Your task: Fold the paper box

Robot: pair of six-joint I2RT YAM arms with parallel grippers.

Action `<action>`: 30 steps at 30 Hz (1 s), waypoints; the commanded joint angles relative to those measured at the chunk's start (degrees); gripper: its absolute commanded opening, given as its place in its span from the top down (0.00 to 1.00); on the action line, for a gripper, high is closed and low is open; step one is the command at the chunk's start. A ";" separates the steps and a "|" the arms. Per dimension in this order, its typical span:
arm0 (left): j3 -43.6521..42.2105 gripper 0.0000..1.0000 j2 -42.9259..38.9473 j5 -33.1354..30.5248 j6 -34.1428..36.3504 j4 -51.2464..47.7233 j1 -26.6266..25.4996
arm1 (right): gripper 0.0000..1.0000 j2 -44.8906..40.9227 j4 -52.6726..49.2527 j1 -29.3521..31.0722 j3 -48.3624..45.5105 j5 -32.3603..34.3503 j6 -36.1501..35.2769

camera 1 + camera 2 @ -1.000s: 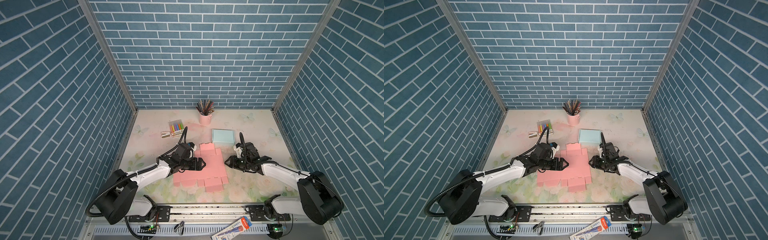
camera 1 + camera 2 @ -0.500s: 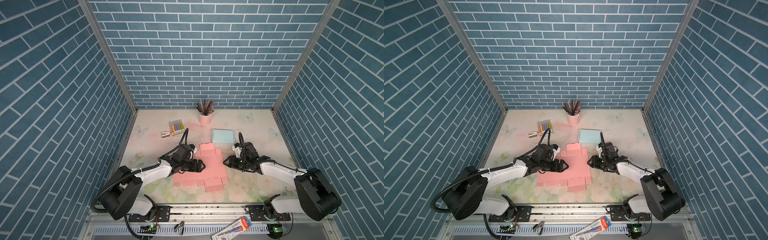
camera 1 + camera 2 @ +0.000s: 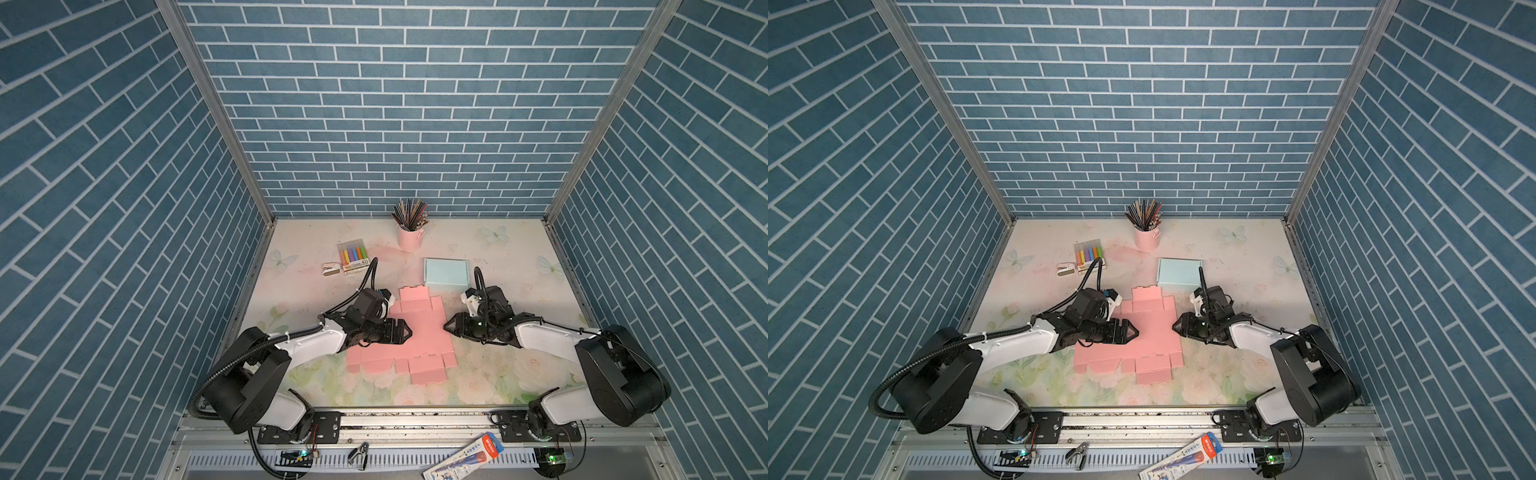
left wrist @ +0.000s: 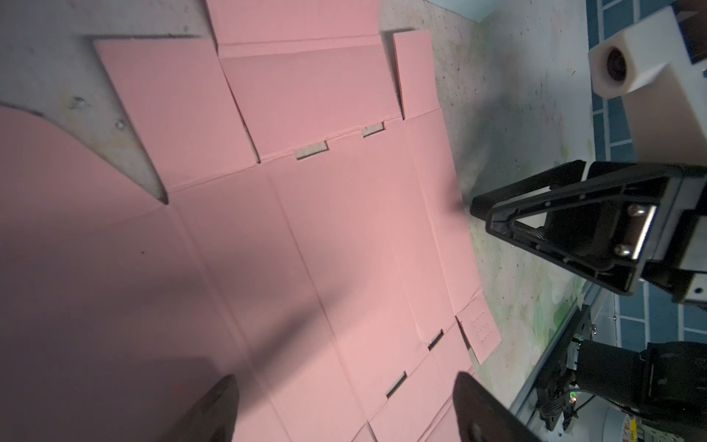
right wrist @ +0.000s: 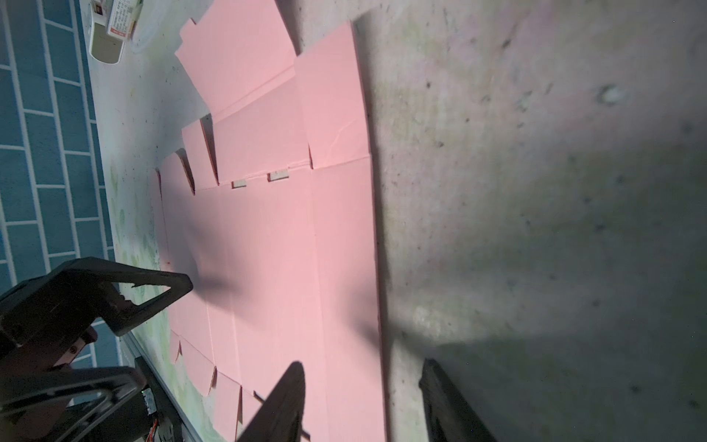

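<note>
I am hovering my left pincer (image 3: pixel 406 332), wide open and empty, over the paper box (image 3: pixel 424 347), with the creases running aslant between its fingers.

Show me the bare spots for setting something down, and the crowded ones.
Bare: the floral table top at back right, right of the pink cup of pencils, behind the light blue box. Also the front strip between the flat pink cardboard blank and the rail. Crowded: the middle, where the left gripper and right gripper face each other.
</note>
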 commanded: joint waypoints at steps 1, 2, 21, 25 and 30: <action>-0.88 0.12 0.79 -0.18 -0.63 1.24 0.03 | 0.50 1.00 3.39 -0.23 -1.17 -0.33 0.71; -0.88 0.12 0.98 -0.25 -0.60 1.15 0.04 | 0.50 1.53 3.94 -0.23 -1.28 -0.54 0.89; -4.06 0.12 1.72 0.21 -1.33 5.32 -0.82 | 0.51 3.32 11.16 0.03 -1.11 -6.14 5.31; -5.04 0.12 1.77 0.46 -1.49 6.08 -1.01 | 0.51 2.68 14.03 0.02 -2.23 -7.91 7.56; -5.51 0.12 1.38 0.33 -1.57 6.50 -1.14 | 0.51 1.43 18.63 0.03 -3.89 -9.42 11.15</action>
